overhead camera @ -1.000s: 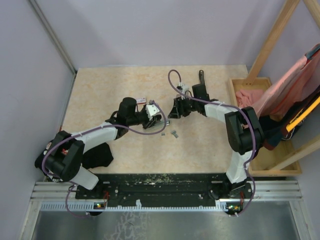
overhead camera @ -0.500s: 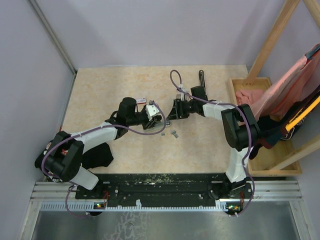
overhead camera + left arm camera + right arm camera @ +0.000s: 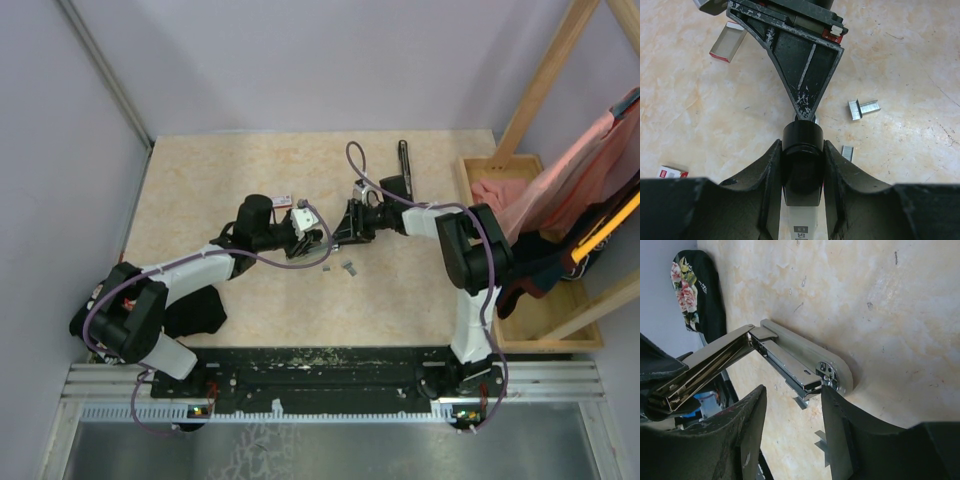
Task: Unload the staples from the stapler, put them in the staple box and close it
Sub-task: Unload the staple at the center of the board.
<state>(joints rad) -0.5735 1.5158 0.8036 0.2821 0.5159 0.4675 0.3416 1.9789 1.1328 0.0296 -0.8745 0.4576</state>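
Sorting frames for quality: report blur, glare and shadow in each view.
Top view: even, soft light with no glare; the staples are only tiny grey specks. Left wrist view: the table is sharp, the left tool's fingers dark and soft at the bottom. Right wrist view: the stapler gleams on its chrome and throws a soft shadow; the right tool's fingers are dark and blurred.

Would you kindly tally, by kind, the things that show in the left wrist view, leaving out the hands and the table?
stapler: 1
staple strips: 3
red-and-white box pieces: 2
Total: 6
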